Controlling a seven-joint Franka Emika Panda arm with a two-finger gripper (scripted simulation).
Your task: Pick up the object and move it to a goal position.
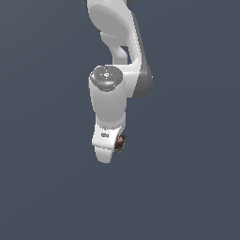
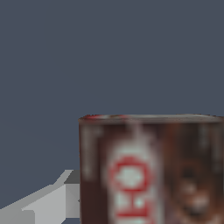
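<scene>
The object (image 1: 120,143) is a small dark brown-red block with red and white label marks. In the exterior view it shows at the edge of my white gripper (image 1: 116,146), much smaller than the hand, which hides most of it. In the wrist view the block (image 2: 148,170) fills much of the picture, very near the camera. One grey finger (image 2: 48,201) lies against its side; the other finger is out of view. The gripper looks shut on the block.
The white arm (image 1: 108,101) hangs down in the middle of the exterior view. Around it is only a plain dark grey-blue ground (image 1: 42,178), with no other objects, edges or goal mark in sight.
</scene>
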